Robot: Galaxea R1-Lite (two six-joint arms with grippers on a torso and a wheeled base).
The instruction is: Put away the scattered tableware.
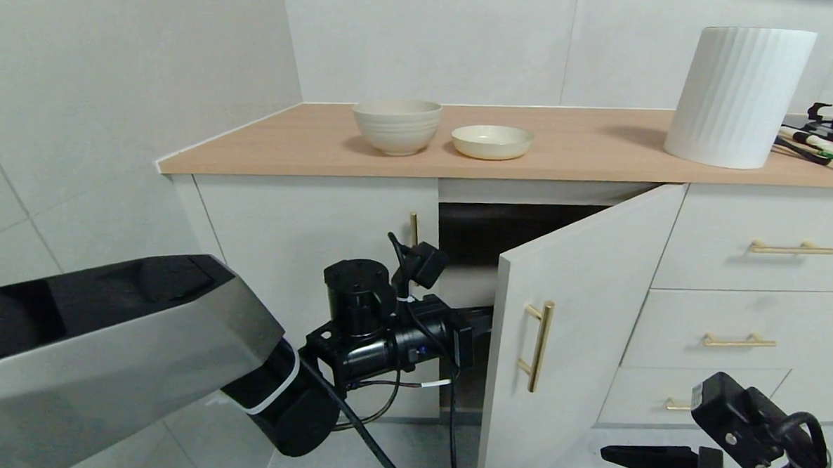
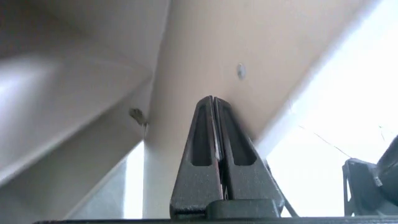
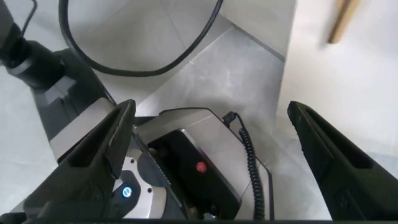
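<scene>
**Control:** What's in the shot?

**Operator:** My left tool [image 2: 213,99] is behind the open cabinet door [image 1: 574,325]. Its fingers are pressed flat together with nothing between them, and the tips are up at the door's inner face. Whether they actually touch the panel, I cannot tell. My right tool [image 3: 208,118] hangs low on the door's outer side, below its brass handle [image 1: 538,346], spread wide and empty.

**Control:** And the tableware?

**Operator:** Both pieces are on the desk [image 1: 603,140], above the door and off to its left. There's a ribbed bowl [image 1: 397,124] with a shallow dish [image 1: 491,141] just beside it, the dish nearer the door and a thin gap between them. A tall white canister [image 1: 739,93] stands above the door's hinge side.

**Control:** Where does this go wrong?

**Operator:** Three places, by my reckoning. A closed tool pushing on a smooth panel has no hold, so if it skids off, the door may swing back across the opening. If I push the door wider, it sweeps toward my right tool, which looks to sit in that arc. Up above the door, the two pieces sit so close that a wide-open tool coming down for the dish could knock the bowl, and a low glazed rim is apt to slip out of a pinch. I'd also mind the door's top edge when carrying anything down into the dark cupboard [image 1: 487,237] behind it.
</scene>
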